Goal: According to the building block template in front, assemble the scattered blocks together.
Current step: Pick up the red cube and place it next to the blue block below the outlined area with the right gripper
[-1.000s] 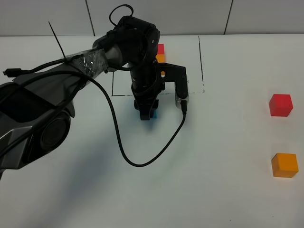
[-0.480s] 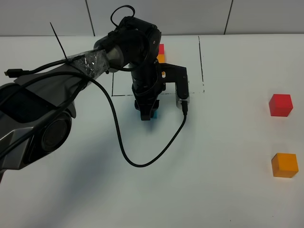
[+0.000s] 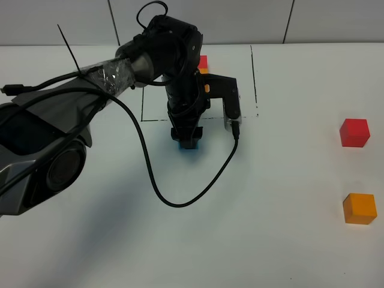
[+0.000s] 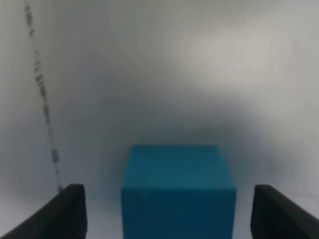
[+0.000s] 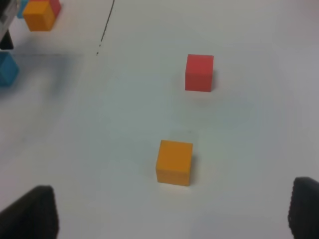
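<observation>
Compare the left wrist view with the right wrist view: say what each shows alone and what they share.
Left wrist only: the left pincer, open, its fingers standing clear of the teal-blue cube on either side. Right wrist only: the right pincer, open above the table, the loose red cube and orange cube lying apart, and part of the template farther off. Both: the teal-blue cube and the white table.

no legible text, no labels (any view)

Overhead view, low wrist views, teal cube (image 4: 178, 191) shared
</observation>
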Available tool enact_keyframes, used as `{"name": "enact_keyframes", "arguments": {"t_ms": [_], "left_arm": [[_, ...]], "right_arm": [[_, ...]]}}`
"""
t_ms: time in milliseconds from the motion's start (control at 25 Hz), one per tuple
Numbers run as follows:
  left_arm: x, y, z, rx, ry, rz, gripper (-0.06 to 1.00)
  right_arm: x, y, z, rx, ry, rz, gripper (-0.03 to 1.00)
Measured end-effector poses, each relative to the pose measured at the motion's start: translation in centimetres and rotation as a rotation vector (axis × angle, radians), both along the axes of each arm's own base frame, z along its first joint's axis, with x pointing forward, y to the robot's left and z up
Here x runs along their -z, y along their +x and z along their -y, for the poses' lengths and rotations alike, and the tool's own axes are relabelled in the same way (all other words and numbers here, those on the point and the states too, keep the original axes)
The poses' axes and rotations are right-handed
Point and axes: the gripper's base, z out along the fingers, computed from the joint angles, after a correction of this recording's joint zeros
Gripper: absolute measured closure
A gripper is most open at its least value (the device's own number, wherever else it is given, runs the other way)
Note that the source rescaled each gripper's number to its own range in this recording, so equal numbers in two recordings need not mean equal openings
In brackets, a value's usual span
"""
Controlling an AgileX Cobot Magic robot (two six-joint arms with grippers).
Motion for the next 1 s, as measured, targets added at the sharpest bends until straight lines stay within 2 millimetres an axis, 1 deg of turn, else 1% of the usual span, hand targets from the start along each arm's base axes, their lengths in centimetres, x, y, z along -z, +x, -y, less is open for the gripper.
{"name": "enact_keyframes", "arguments": {"t_ms": [40,120,280,400,560,600,720,760,840,880,1000], "left_arm": [[-0.6,-0.1,0.0,-0.006,-0.003,0.004,0.26],[-2.2,-0.2,-0.1,-0.025,-0.019,0.024,0.20],[-5.8,-0.5,-0.5,-0.115,-0.068,0.083,0.18],[-8.3,0.0,-2.0,-0.246,-0.094,0.122,0.17],[-10.5,1.0,-6.0,-0.413,-0.115,0.154,0.17],[-10.8,1.1,-7.3,-0.446,-0.116,0.162,0.17],[-12.2,0.7,-10.9,-0.530,-0.134,0.195,0.17],[-12.3,0.5,-12.1,-0.561,-0.136,0.201,0.17],[-13.2,-0.5,-14.5,-0.636,-0.155,0.226,0.17],[-13.3,-1.0,-15.7,-0.678,-0.156,0.226,0.17],[-14.3,-3.5,-19.2,-0.813,-0.165,0.240,0.17]], "right_arm": [[0.0,0.0,0.0,0.000,0.000,0.000,0.11],[0.0,0.0,0.0,0.000,0.000,0.000,0.11],[0.0,0.0,0.0,0.000,0.000,0.000,0.11],[0.0,0.0,0.0,0.000,0.000,0.000,0.11],[0.0,0.0,0.0,0.000,0.000,0.000,0.11],[0.0,0.0,0.0,0.000,0.000,0.000,0.11],[0.0,0.0,0.0,0.000,0.000,0.000,0.11],[0.0,0.0,0.0,0.000,0.000,0.000,0.11],[0.0,0.0,0.0,0.000,0.000,0.000,0.12],[0.0,0.0,0.0,0.000,0.000,0.000,0.12],[0.0,0.0,0.0,0.000,0.000,0.000,0.12]]}}
